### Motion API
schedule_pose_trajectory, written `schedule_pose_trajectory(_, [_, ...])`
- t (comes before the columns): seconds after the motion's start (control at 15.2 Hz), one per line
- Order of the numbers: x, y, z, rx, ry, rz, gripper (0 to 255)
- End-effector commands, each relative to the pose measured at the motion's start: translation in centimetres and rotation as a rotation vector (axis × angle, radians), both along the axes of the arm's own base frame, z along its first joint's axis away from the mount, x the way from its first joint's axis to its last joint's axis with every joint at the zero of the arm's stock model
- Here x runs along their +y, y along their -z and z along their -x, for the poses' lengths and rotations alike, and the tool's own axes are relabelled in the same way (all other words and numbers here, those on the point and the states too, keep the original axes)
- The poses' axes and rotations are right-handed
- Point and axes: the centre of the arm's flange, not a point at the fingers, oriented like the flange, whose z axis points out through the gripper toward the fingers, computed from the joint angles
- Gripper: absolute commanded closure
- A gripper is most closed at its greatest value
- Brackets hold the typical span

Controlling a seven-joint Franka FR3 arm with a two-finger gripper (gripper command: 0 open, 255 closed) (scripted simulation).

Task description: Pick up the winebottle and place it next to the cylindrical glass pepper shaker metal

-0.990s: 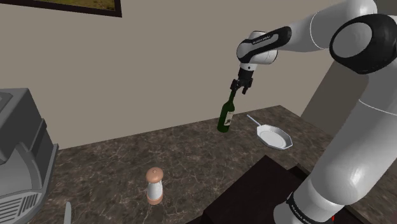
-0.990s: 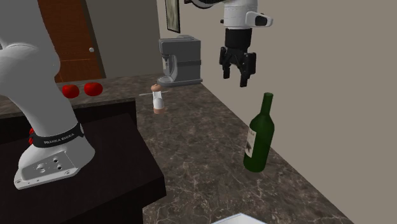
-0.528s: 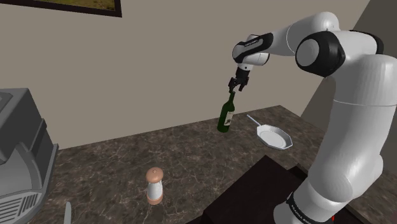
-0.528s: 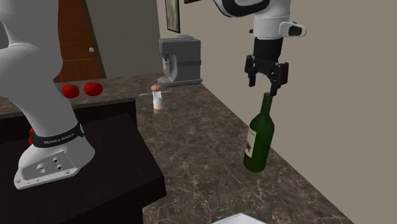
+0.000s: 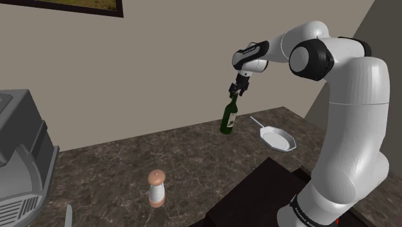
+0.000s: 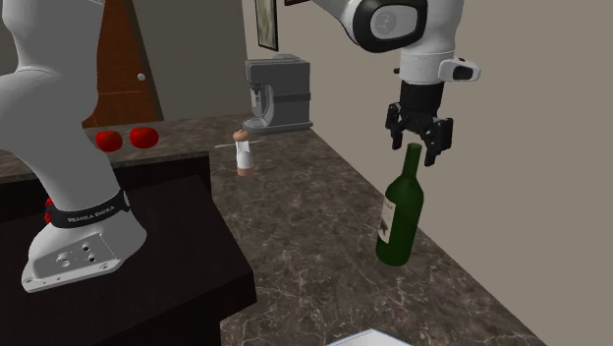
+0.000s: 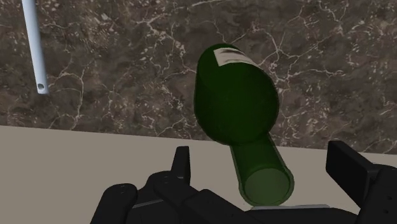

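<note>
Close to the wall, on the worktop (image 5: 116, 169) of dark, white-veined stone, the bottle (image 5: 229, 119) stands upright: glossy dark green, round-shouldered, long-necked, with a pale label. Over its mouth hangs the pincer (image 5: 237, 91), fingers apart either side of the rim, not touching. Bare stone runs from the bottle to the shaker (image 5: 156, 188), well apart. A white pan (image 5: 277, 138) lies near the bottle.

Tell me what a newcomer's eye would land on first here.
The dark green wine bottle, upright on the marbled counter by the wall, with the open black gripper straddling its mouth without touching it. Then the small white shaker, standing well apart toward the shoulder view's lower left.
</note>
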Motion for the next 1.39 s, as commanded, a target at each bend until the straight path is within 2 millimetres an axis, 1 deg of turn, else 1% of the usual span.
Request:
schedule_pose_trajectory(0.0, [0.0, 0.8, 0.0, -0.001, 0.000, 0.000, 0])
schedule_pose_trajectory(0.46, [0.0, 0.8, 0.0, -0.001, 0.000, 0.000, 0])
schedule_pose_trajectory(0.53, [0.0, 0.8, 0.0, -0.001, 0.000, 0.000, 255])
schedule_pose_trajectory(1.12, [0.0, 0.8, 0.0, -0.001, 0.000, 0.000, 255])
schedule_pose_trajectory(1.32, [0.0, -0.8, 0.0, -0.001, 0.000, 0.000, 255])
